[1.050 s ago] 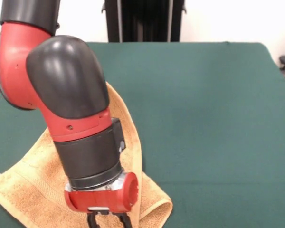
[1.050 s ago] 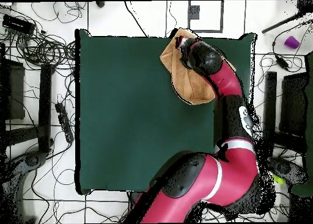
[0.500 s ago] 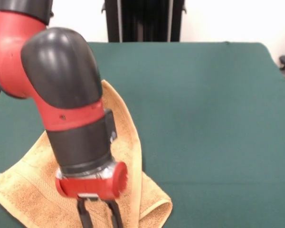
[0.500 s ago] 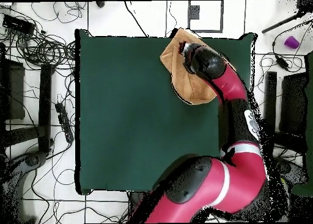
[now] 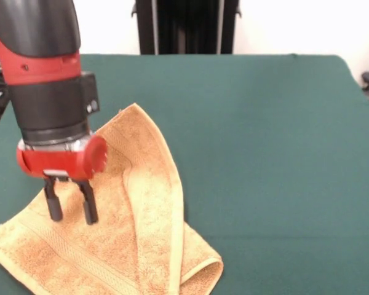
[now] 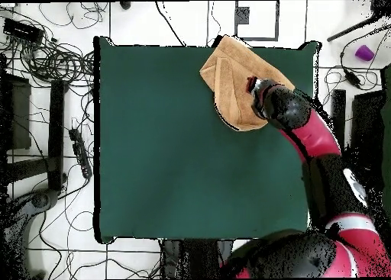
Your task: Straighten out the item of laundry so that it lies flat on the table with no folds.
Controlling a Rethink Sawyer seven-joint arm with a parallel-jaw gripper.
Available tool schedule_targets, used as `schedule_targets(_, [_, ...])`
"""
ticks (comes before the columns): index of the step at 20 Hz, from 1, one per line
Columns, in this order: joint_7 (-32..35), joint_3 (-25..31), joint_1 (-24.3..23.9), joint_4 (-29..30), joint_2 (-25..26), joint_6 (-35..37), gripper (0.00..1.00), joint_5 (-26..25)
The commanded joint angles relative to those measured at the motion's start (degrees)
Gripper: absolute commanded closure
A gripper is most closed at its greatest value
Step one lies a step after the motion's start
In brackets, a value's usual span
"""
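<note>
While your pincer (image 5: 71,208) hangs parted and empty, the towel (image 5: 132,227) lies folded (one flap doubled over) on the worktop (image 5: 270,153).

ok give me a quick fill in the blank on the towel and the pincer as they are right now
1. The towel lies on the ____ table.
2. The pincer hangs over the towel with its fingers ____, gripping nothing.
3. The towel is not flat: one side is ____ over the rest.
4. In the overhead view the towel sits near a ____ of the table.

Missing words: green; open; folded; corner
</note>
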Motion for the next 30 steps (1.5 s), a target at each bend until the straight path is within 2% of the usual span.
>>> schedule_targets(1, [14.80, 4.09, 3.06, 15.30, -2.03, -8.05, 0.00, -2.88])
schedule_targets(3, [14.43, 3.69, 3.86, 12.45, 0.22, -9.44, 0.00, -2.47])
schedule_targets(9, [14.74, 9.56, 2.00, 6.87, 4.77, -14.68, 0.00, -0.69])
schedule_targets(17, [12.67, 12.90, 2.45, -1.82, 9.32, -13.76, 0.00, 1.89])
schedule_targets(20, [15.26, 7.78, 7.10, -5.54, 10.16, -14.08, 0.00, 6.14])
schedule_targets(23, [17.34, 6.21, 8.70, -4.43, 9.77, -20.09, 0.00, 6.42])
schedule_targets(30, [17.89, 3.91, 11.02, -4.13, 9.82, -20.54, 0.00, 11.50])
